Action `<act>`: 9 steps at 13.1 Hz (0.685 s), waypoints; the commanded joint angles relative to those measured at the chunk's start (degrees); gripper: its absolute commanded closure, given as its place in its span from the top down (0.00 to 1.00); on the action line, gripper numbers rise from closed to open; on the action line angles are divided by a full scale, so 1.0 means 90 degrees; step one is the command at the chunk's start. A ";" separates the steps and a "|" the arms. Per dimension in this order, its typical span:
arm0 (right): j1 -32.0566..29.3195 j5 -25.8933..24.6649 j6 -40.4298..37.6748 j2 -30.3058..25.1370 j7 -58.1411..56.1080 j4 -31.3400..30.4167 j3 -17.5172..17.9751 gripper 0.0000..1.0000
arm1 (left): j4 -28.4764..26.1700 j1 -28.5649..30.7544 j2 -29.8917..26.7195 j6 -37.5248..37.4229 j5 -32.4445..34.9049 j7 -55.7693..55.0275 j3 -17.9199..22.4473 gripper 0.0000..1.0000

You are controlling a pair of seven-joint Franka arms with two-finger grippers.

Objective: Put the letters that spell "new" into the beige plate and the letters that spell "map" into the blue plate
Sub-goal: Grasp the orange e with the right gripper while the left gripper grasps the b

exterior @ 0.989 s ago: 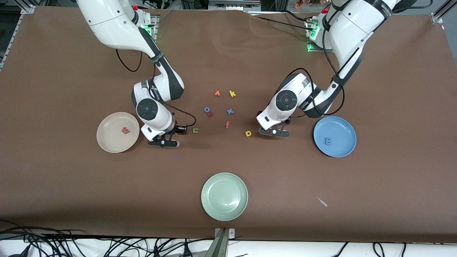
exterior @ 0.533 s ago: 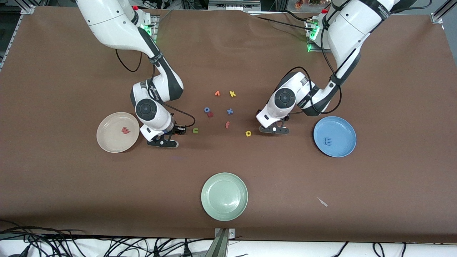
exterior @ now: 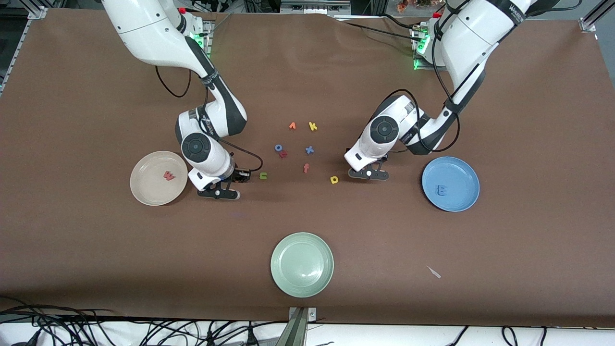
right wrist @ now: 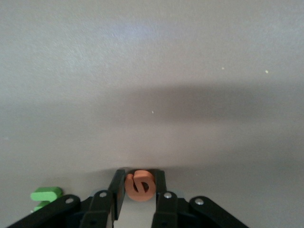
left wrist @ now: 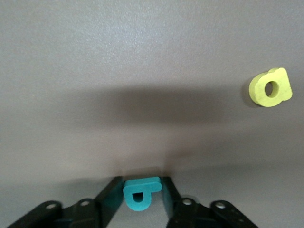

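There are three plates: a beige plate, a blue plate and a pale green plate. Twelve foam letters show, including one teal "a" and one orange "e".

Both arms bent low, left end effector still closing & right end effector clamped, both w/ fingers down.

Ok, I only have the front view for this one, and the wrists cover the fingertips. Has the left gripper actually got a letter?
Observer: Not yet. The left wrist view shows the left gripper still closing, with a finger on each side of the teal "a".
Operator: And the right gripper, next to the beige plate?
Observer: The right wrist view shows the right gripper shut on the orange "e", which sits between its fingers.
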 commanded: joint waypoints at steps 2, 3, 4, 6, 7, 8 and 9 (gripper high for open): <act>-0.0202 0.0066 -0.0984 -0.0196 -0.0560 0.0395 -0.0192 0.30 | -0.0067 0.0088 -0.0084 0.0032 0.0164 -0.0061 0.0013 0.16; -0.0212 0.0066 -0.1287 -0.0294 -0.0814 0.0396 -0.0387 0.30 | -0.0009 0.0088 -0.0143 -0.0103 0.0164 -0.0052 0.0013 0.16; -0.0212 0.0066 -0.1541 -0.0382 -0.1058 0.0396 -0.0572 0.30 | 0.0059 0.0098 -0.0249 -0.0240 0.0164 -0.0042 0.0013 0.16; -0.0212 0.0066 -0.2050 -0.0510 -0.1507 0.0396 -0.0915 0.30 | 0.0380 0.0204 -0.0503 -0.0970 0.0164 0.0501 0.0023 0.16; -0.0212 0.0066 -0.2178 -0.0558 -0.1693 0.0396 -0.1071 0.30 | 0.0576 0.0428 -0.0591 -0.1390 0.0164 0.0998 0.0013 0.16; -0.0212 0.0066 -0.2343 -0.0588 -0.1879 0.0396 -0.1217 0.31 | 0.0645 0.0672 -0.0699 -0.1616 0.0154 0.1516 -0.0016 0.17; -0.0212 0.0066 -0.2558 -0.0588 -0.2035 0.0396 -0.1364 0.32 | 0.0646 0.0916 -0.0816 -0.1647 0.0154 0.2169 0.0003 0.17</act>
